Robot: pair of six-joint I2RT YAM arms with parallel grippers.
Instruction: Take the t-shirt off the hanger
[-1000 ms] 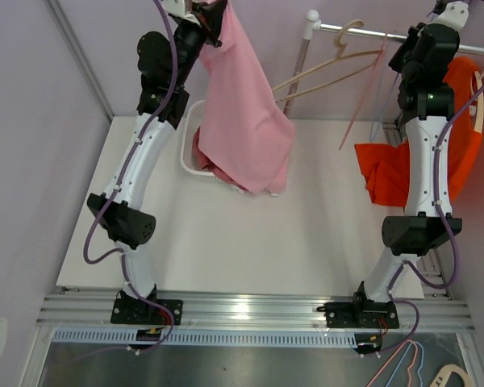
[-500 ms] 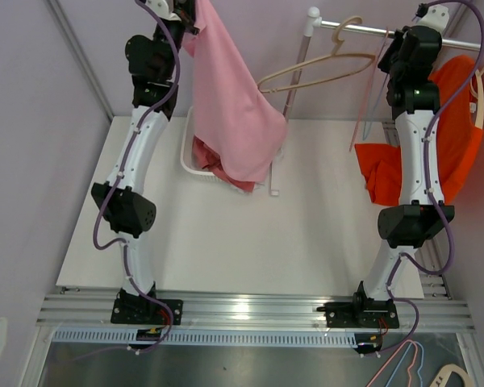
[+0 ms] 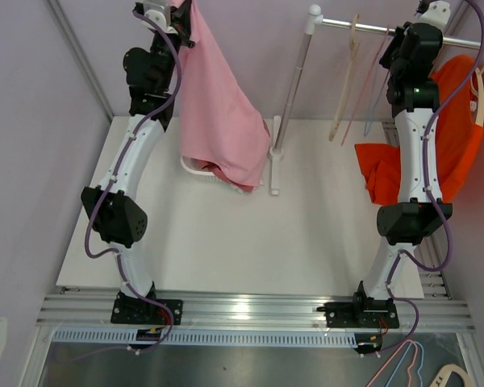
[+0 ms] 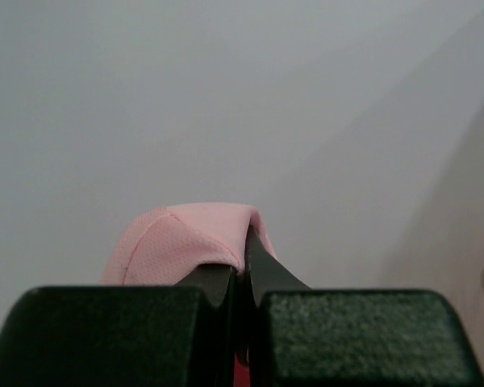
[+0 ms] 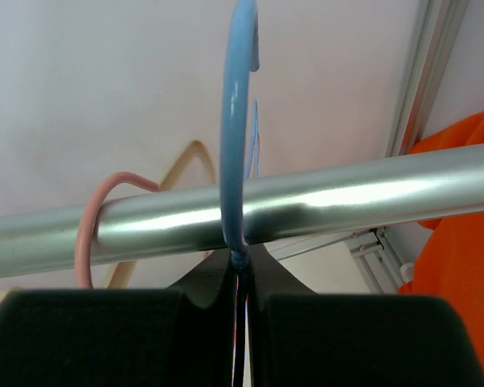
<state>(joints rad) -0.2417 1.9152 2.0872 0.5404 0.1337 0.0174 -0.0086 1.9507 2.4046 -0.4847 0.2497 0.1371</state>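
Across the white bench (image 3: 226, 242), which fills the middle of the top view, we see both arms reaching up toward the back wall. At the upper left the pink t-shirt (image 3: 222, 113) hangs free, its long axis running straight down and its hem draped over the white basket (image 3: 192, 167). It is well apart from the metal rail (image 3: 371, 27) at the upper right, so we judge it off the hanger. That rail carries bare hangers, a beige hanger (image 3: 346, 81) among them, beside an orange garment (image 3: 460, 129). Our left pincer (image 4: 240, 278) is clamped on a fold of pink cloth at the shirt's top. That makes the left arm the nearer one, and the basket lies directly below its load. Our right pincer (image 5: 240, 274) is closed on the blue hanger (image 5: 234, 137) just under the rail.
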